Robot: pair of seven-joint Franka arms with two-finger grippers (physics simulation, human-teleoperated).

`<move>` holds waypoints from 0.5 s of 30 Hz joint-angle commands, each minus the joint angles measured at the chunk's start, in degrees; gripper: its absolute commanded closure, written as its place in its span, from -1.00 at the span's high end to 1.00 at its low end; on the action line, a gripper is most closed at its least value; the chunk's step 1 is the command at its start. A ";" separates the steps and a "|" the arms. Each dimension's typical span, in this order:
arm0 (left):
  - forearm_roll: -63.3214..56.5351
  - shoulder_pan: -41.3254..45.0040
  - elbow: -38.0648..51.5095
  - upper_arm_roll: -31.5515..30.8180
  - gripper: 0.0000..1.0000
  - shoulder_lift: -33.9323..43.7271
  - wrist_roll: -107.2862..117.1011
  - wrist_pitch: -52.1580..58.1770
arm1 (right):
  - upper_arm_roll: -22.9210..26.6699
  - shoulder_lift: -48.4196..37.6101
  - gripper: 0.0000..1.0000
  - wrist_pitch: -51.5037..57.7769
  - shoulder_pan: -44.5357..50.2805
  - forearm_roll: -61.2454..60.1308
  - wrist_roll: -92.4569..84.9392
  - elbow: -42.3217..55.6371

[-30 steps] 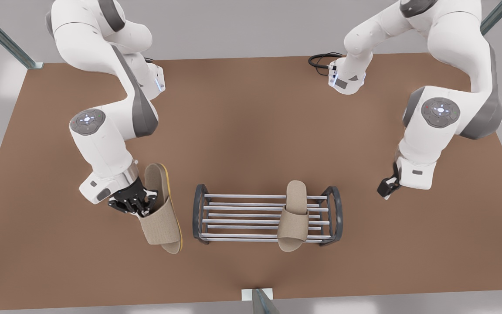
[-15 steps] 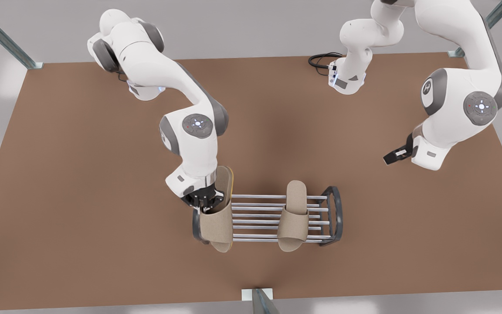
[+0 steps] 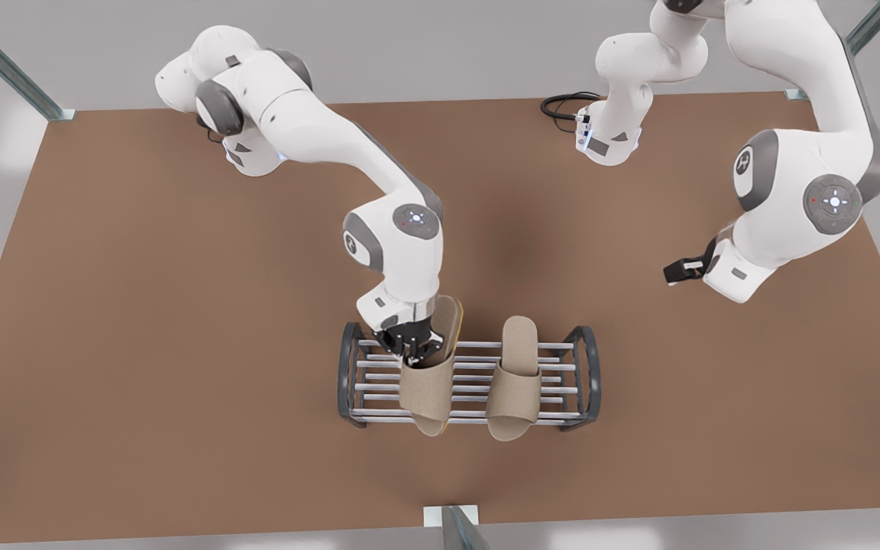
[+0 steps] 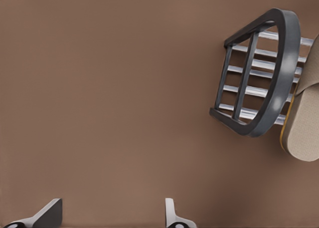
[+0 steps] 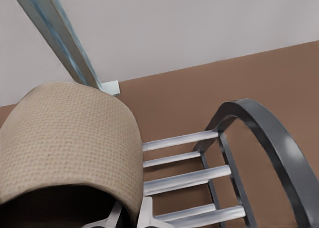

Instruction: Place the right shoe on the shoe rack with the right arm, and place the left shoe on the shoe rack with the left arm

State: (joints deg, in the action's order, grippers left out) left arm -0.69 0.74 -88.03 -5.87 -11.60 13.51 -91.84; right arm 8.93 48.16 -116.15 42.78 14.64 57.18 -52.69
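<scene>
Right end effector (image 3: 412, 345) points down, fingers clamped on the right shoe (image 3: 426, 382), elbow bent, reaching in from the front view's left. Left end effector (image 3: 678, 270) hangs idle at the front view's right, fingers spread, empty.

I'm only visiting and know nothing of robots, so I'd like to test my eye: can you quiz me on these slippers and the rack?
1. True or false: the beige fabric open-toe slipper nearer the front view's right lies across the low rack of silver bars with dark grey arched ends, with no gripper touching it.
2. What does the right gripper grip? A) a rack bar; B) the second beige slipper, at its strap; C) nothing.
3. Fill in: the left gripper, waiting beside the rack over the brown table, has its fingers ____.
Key: 1 true; 2 B; 3 open.
</scene>
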 commanded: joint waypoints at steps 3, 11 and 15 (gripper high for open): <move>-0.54 0.06 0.05 -0.02 1.00 -0.27 -8.85 -0.01 | 0.29 0.62 -0.57 -3.64 0.02 0.39 14.80 -0.49; -1.69 0.23 0.05 -0.02 1.00 -0.44 -8.76 -0.01 | 0.12 0.71 -0.57 -6.90 -0.15 1.10 12.87 -5.32; -1.69 0.23 0.05 -0.02 1.00 -0.53 -8.76 -0.09 | 0.21 0.89 1.00 -8.57 -0.15 1.10 12.95 -6.55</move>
State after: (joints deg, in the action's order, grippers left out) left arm -2.21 0.99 -88.01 -5.87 -12.18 8.53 -91.92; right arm 9.12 49.09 -123.13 42.58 15.63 64.55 -59.20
